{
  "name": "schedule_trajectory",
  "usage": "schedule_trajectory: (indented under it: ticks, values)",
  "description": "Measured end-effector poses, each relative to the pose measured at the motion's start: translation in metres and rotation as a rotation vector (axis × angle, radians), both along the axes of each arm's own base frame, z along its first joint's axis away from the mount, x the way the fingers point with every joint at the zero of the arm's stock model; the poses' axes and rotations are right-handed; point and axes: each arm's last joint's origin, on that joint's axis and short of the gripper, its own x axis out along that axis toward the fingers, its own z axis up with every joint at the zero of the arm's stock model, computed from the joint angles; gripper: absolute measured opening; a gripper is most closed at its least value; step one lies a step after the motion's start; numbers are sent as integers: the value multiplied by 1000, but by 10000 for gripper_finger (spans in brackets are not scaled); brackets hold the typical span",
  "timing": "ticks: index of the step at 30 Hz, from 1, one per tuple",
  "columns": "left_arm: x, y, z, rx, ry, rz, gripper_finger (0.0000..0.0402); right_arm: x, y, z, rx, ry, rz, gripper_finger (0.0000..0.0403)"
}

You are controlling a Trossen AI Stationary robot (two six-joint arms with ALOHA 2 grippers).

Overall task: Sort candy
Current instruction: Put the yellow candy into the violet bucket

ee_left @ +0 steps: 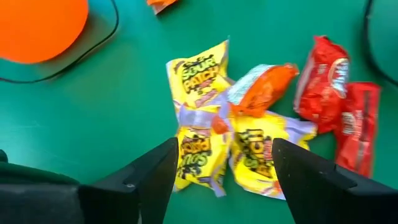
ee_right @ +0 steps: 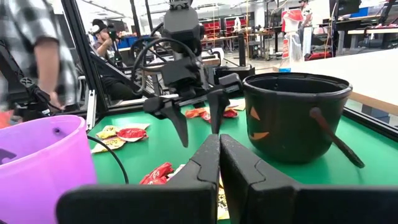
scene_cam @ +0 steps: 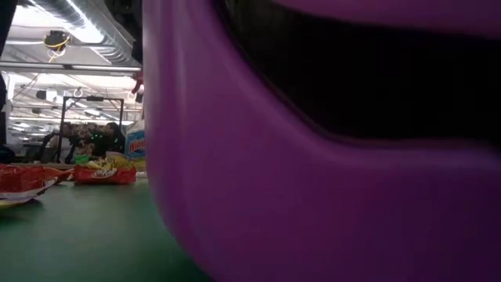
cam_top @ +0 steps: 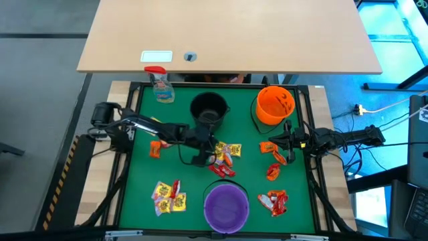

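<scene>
Left wrist view says it all — the left gripper (ee_left: pixel 217 171) hangs wide open right over the crinkly yellow candy packets (ee_left: pixel 249 155), lying lengthwise between its fingers — the shut right gripper (cam_top: pixel 289 142) is farther off.

The left tool (cam_top: pixel 215 156) hangs mid-table with fingers spread wide, while the right tool (cam_top: pixel 273 142) waits pinched closed.

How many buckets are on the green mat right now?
3: black bucket at the back centre, orange bucket back right, purple bucket front centre. None appears hidden.
</scene>
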Motion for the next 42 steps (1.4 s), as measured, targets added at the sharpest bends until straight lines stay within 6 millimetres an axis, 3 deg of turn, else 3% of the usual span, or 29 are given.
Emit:
schedule_trajectory:
  ticks: [11,17,31,37,42]
  values:
    - [5,6,-26,-12,76,10,225,0,0,0,0,0,0,12]
    - [6,3,-31,-11,88,10,194,0,0,0,0,0,0,12]
    - [6,-8,-31,23,86,12,9,0,0,0,0,-1,0,12]
    - [6,-17,-30,78,79,25,0,0,0,0,0,0,0,12]
    - [15,-27,-17,101,30,21,0,0,0,0,0,0,0,12]
